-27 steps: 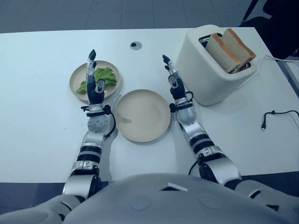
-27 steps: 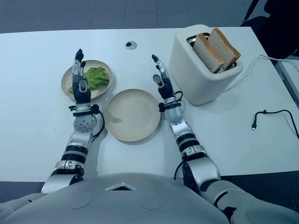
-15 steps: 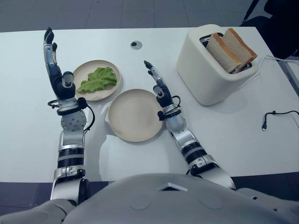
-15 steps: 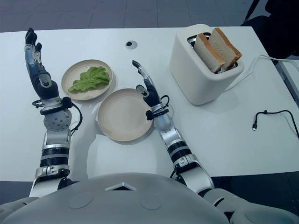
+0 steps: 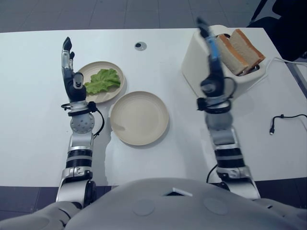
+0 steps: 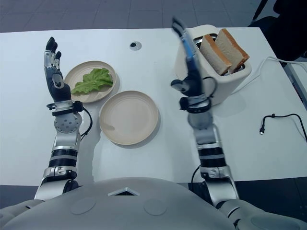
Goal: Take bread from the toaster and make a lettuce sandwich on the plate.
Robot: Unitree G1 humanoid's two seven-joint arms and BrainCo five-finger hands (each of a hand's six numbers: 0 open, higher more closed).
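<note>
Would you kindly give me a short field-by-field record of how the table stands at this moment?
toaster: far right of the table
bread slices: two, standing in the toaster's slots
lettuce: lies on the small plate, far left
empty plate: centre, nothing on it
left hand: open, fingers pointing up, beside the small plate, holding nothing
right hand: open, raised in front of the toaster, holding nothing
cable: loose end lying at the right
progress: no bread taken yet
</note>
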